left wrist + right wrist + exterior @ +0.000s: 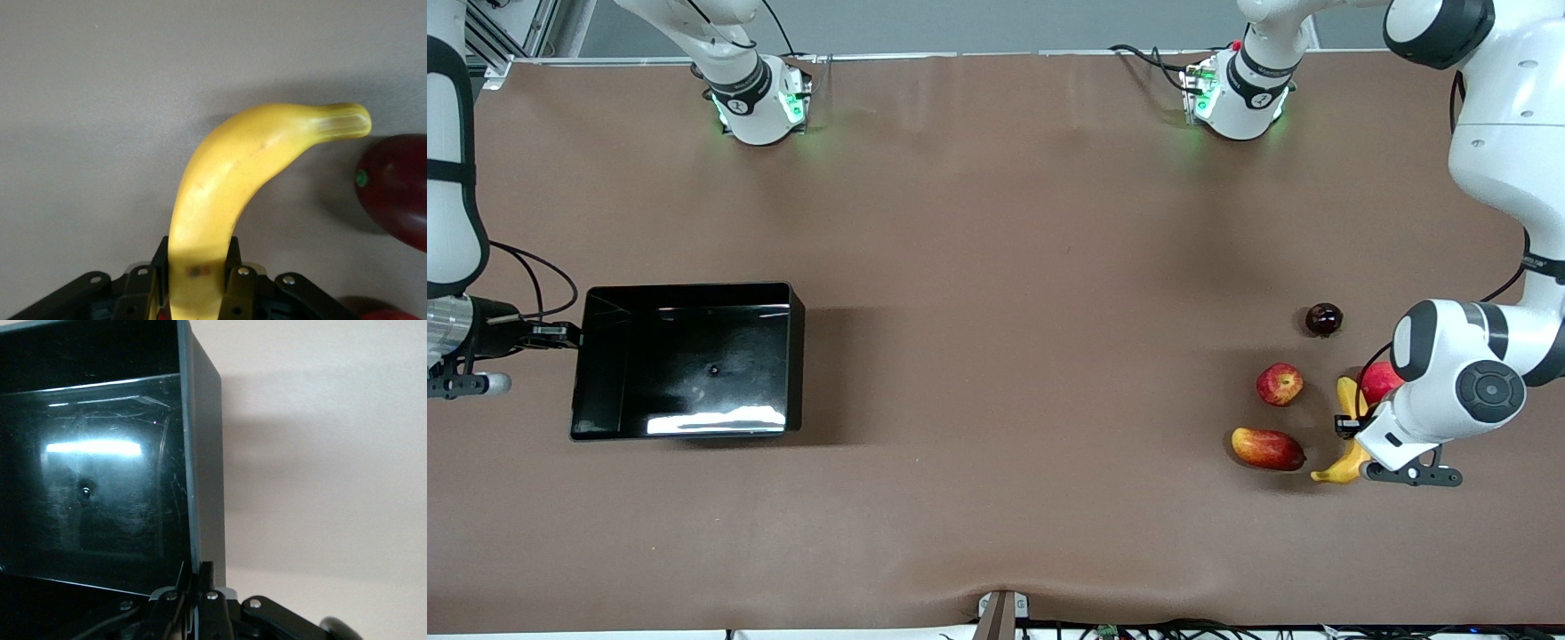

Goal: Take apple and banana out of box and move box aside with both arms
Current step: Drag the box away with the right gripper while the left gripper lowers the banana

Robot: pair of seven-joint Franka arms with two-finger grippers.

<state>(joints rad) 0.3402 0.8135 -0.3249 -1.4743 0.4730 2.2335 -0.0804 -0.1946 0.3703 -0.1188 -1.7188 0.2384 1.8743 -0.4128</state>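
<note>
The yellow banana lies at the left arm's end of the table, partly hidden under the left arm. My left gripper is shut on its middle. In the left wrist view the banana curves out from between the fingers of the gripper, low over the table. The streaked red apple sits loose beside it, toward the table's middle. The black box is held up off the table at the right arm's end. My right gripper is shut on its end wall, which also shows in the right wrist view between the gripper's jaws.
An oblong red-yellow mango lies close to the banana's tip and shows in the left wrist view. A plain red fruit sits against the left arm. A dark round fruit lies farther from the front camera. The box is empty inside.
</note>
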